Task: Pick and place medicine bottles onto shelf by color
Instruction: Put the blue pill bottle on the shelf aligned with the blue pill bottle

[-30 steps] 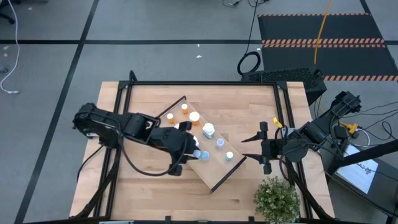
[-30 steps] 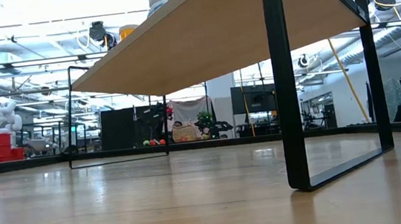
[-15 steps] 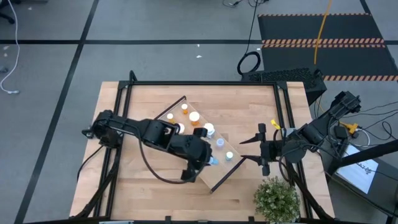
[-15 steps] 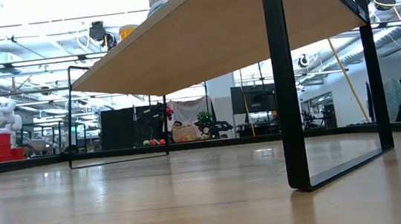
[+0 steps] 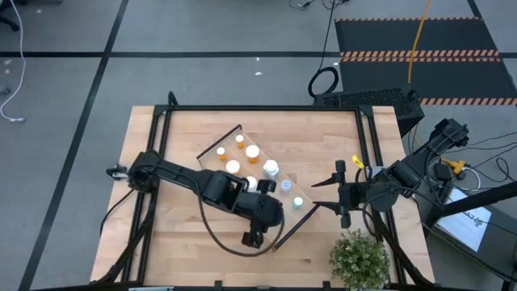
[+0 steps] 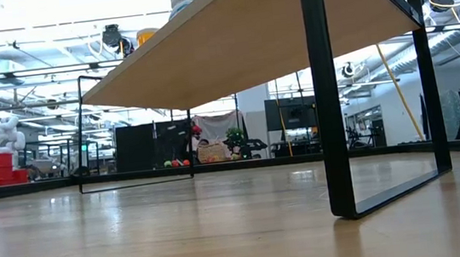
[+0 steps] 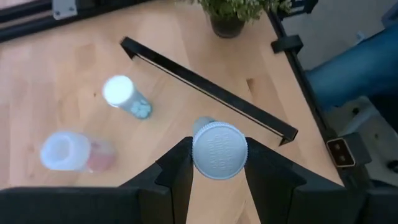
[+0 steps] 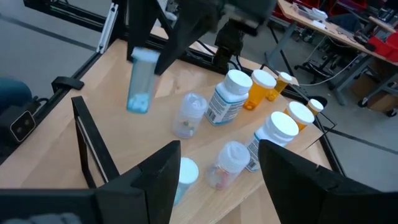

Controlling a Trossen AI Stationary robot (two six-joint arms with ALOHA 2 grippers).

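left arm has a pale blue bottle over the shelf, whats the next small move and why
Probably lower it straight down. The left gripper holds the pale blue bottle in the air above a bare part of the shelf, near the other clear bottles, so it belongs there.

Tabletop [image 5: 194, 234]: pale wood with visible grain and a smooth satin finish. Shelf [image 7: 74, 81]: the same light wood, matt, with a thin black end wall [image 7: 205, 90] that looks like metal (material not certain). Held bottle [image 8: 142, 81]: translucent pale blue plastic; its white cap [image 7: 219, 150] is matt, with a ribbed edge. Orange bottles [image 8: 260, 87]: glossy see-through plastic, smooth white caps. Large white bottle [image 8: 226, 96]: carries a printed paper label. Left gripper [image 7: 217, 165] fingers [image 7: 180, 171]: matt black, plastic-looking. Table frame [image 6: 326, 93]: black metal, smooth.
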